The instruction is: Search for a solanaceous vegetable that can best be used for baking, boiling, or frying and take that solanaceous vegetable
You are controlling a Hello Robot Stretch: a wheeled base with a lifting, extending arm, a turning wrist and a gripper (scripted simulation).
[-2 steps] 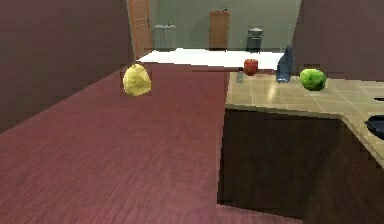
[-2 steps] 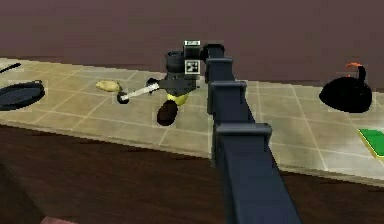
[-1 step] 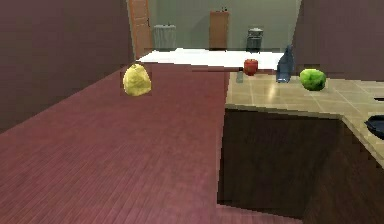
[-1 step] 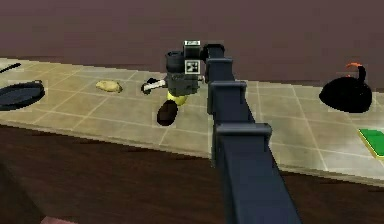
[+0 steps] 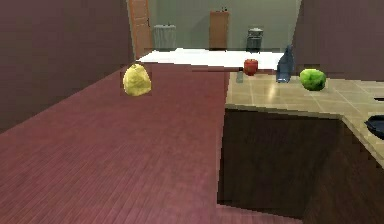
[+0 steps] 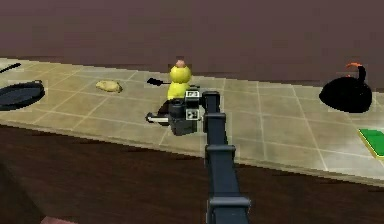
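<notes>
One arm (image 6: 220,165): dark bar reaching out over the tiled worktop (image 6: 290,125).
End effector (image 6: 165,116): close by a yellow lump (image 6: 180,88) with a reddish top; I cannot tell whether it grasps anything.
Task's thing: the yellow lump (image 5: 137,80), potato-shaped, seen against the red floor (image 5: 110,160), left of the worktop's corner.
Forward view's worktop: red fruit (image 5: 250,66), blue bottle (image 5: 285,66), green fruit (image 5: 313,79).
Arm side view's worktop: dark pan (image 6: 18,95) far left, black rounded vessel (image 6: 348,92) far right.

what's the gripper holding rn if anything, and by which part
Cannot tell: the gripper shows against the tiled countertop, with a yellow thing standing at or behind it.
</notes>
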